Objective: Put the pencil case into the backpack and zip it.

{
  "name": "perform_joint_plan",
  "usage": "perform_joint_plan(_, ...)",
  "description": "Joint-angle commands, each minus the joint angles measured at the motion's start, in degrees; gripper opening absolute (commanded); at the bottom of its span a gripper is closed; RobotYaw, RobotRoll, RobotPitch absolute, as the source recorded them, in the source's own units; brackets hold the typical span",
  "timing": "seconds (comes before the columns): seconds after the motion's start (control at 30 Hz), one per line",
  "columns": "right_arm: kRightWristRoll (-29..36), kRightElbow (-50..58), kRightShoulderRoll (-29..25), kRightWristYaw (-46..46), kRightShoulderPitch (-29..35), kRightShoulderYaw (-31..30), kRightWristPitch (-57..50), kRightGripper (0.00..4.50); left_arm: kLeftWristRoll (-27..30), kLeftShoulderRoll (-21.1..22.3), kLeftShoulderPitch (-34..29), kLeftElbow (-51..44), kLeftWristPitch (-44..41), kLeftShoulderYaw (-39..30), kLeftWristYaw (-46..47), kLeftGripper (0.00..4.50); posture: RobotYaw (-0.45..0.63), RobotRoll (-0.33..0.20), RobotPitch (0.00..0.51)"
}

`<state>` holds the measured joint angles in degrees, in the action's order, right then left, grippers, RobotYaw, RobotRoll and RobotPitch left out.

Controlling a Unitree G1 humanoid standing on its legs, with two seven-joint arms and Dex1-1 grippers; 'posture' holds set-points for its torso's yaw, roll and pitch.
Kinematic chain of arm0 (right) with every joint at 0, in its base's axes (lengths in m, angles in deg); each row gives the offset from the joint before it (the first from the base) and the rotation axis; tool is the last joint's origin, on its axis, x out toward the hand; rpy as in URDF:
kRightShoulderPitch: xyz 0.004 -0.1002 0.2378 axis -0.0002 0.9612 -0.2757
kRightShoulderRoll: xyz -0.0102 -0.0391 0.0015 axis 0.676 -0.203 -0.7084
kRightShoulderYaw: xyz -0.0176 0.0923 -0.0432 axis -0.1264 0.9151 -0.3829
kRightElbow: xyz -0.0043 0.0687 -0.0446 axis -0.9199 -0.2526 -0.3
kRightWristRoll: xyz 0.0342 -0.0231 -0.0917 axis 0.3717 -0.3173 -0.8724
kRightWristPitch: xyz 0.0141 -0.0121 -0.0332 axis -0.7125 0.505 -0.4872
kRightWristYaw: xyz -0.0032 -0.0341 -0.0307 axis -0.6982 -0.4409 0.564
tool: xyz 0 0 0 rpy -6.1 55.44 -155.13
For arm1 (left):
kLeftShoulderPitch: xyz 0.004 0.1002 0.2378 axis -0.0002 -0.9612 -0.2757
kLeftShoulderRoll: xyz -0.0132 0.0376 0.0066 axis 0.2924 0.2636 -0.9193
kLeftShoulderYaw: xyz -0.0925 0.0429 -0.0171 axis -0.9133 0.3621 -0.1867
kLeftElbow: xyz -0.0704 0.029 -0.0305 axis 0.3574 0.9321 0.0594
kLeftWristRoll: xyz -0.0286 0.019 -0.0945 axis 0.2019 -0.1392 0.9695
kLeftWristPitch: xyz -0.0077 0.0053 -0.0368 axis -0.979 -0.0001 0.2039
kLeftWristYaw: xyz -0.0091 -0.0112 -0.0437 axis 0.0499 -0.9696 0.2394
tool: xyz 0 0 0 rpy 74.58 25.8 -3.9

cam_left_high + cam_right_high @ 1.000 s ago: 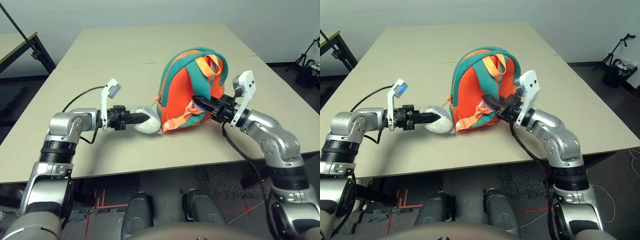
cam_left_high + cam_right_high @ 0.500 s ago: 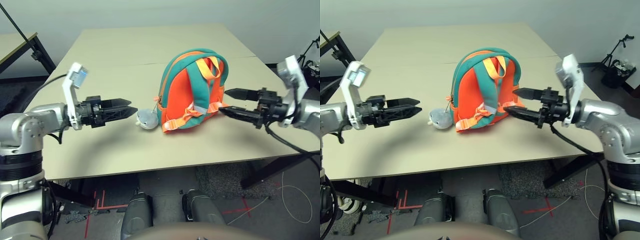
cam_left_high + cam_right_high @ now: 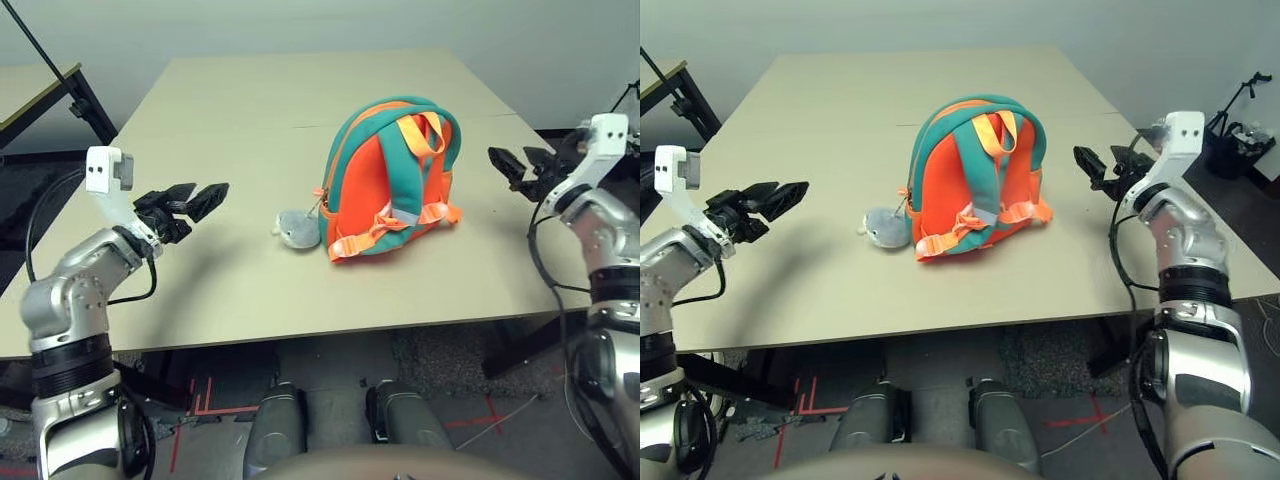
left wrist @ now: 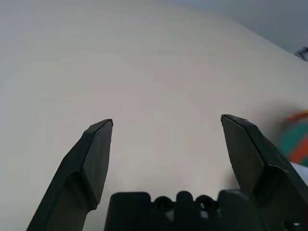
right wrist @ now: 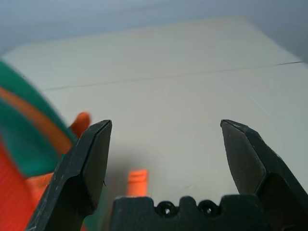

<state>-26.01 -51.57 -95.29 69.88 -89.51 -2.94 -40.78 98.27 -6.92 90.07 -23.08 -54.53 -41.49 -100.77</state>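
So the backpack (image 3: 385,180) is standing upright on the table (image 3: 270,100), pretty much between the two arms and a bit toward the right in the left eye view. It's orange with teal trim, and the side with the shoulder straps (image 3: 403,170) faces the robot, leaning a little. There's an orange loop (image 3: 994,134) up top, and more orange webbing with a pale buckle down at the near left bottom corner.

A little grey plush (image 3: 298,229) lies on the table just beside the bag's left side, hooked to it by a thin cord.

Left gripper (image 4: 167,159) is over the left part of the table, well apart from the plush and the bag. Its two black fingers are spread wide, nothing between them but a view of bare tabletop. Right gripper (image 5: 166,159) is the same deal over on the right: fingers wide apart, holding nothing, and not touching the bag either.

As for the pencil case, I can't tell where it is. I can't make out if the bag is zipped either, since it's the strap side facing this way.

Off past the far right edge of the table there's a black tripod (image 3: 1232,105) on the floor with a dark bin (image 3: 1237,150) next to it.
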Motion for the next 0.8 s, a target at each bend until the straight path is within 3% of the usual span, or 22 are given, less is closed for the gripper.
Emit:
perform_joint_plan(0.03,-2.4,-7.5,1.1,-5.0,-2.6,1.3,7.2,4.48,-6.3,-2.1,-0.4,5.3,11.2,-0.4,6.3,4.50,0.03,0.000,0.000)
perform_joint_plan(0.17,-3.4,-12.9,1.5,-8.9,-3.9,2.1,11.5,4.48,-12.2,-2.8,-0.9,9.0,19.5,0.7,11.8,4.50,0.03,0.000,0.000)
perform_joint_plan(0.33,-4.3,-16.5,1.9,-11.7,-4.1,2.3,14.2,4.48,-14.6,-3.4,-0.2,13.0,24.2,0.8,15.3,4.50,0.02,0.000,0.000)
perform_joint_plan(0.8,-5.9,-19.2,2.1,-12.4,-3.9,2.6,14.6,4.48,-16.9,-5.1,-0.8,14.3,27.5,2.0,20.2,4.50,0.04,0.000,0.000)
